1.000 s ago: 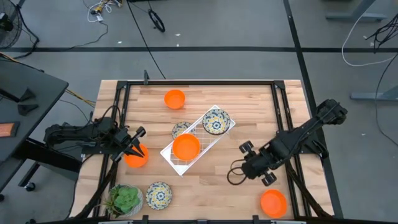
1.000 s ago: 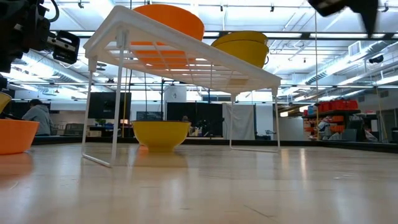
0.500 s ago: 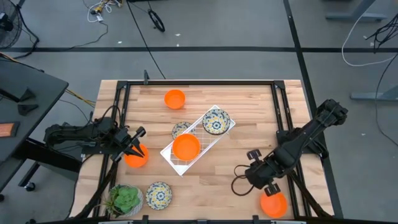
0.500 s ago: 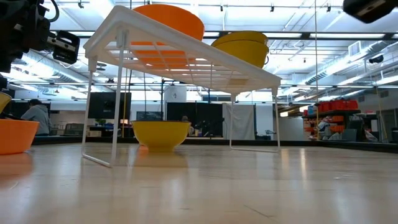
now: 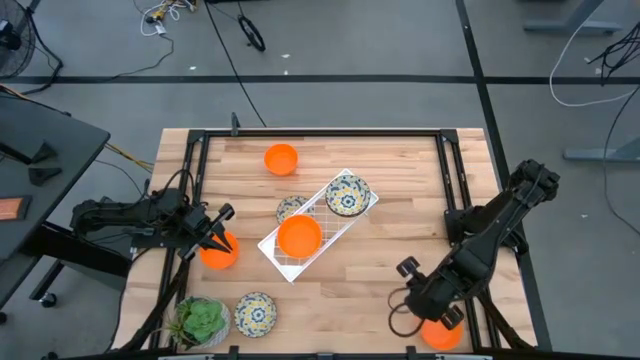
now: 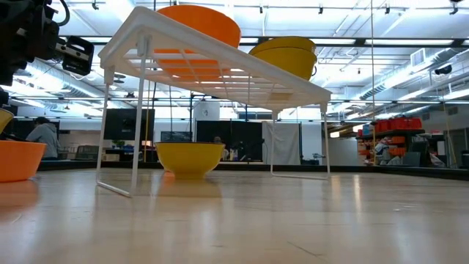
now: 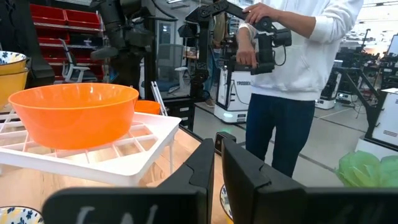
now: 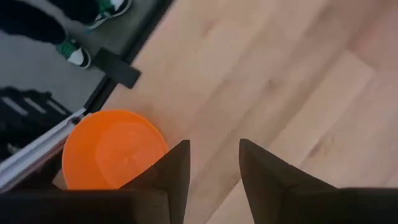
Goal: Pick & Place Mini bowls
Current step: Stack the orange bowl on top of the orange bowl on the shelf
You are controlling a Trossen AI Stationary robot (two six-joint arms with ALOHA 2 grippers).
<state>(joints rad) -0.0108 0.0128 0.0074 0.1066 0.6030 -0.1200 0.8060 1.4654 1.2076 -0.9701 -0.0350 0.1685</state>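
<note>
Mini bowls lie about the table. On the white wire rack (image 5: 318, 222) stand an orange bowl (image 5: 299, 236) and two stacked floral ones (image 5: 348, 194); another floral bowl (image 5: 289, 207) sits on the table half under it. My right gripper (image 8: 214, 165) is open, pointing down over the wood just beside the orange bowl (image 8: 112, 150) at the near right corner (image 5: 442, 333). My left gripper (image 5: 221, 229) hovers shut at rack height above another orange bowl (image 5: 217, 254), which rests on the table (image 6: 15, 160).
One more orange bowl (image 5: 281, 158) sits near the far edge, a floral bowl (image 5: 255, 312) near the near edge beside a leafy pot plant (image 5: 200, 320). A black frame (image 5: 455, 180) runs along the table's sides. A person (image 7: 292, 74) stands beyond the table.
My right gripper has travelled from the table's middle right toward the near edge and right, ending beside the orange bowl in the near right corner, and has left the low view. Its fingers stay apart. No bowl has moved.
</note>
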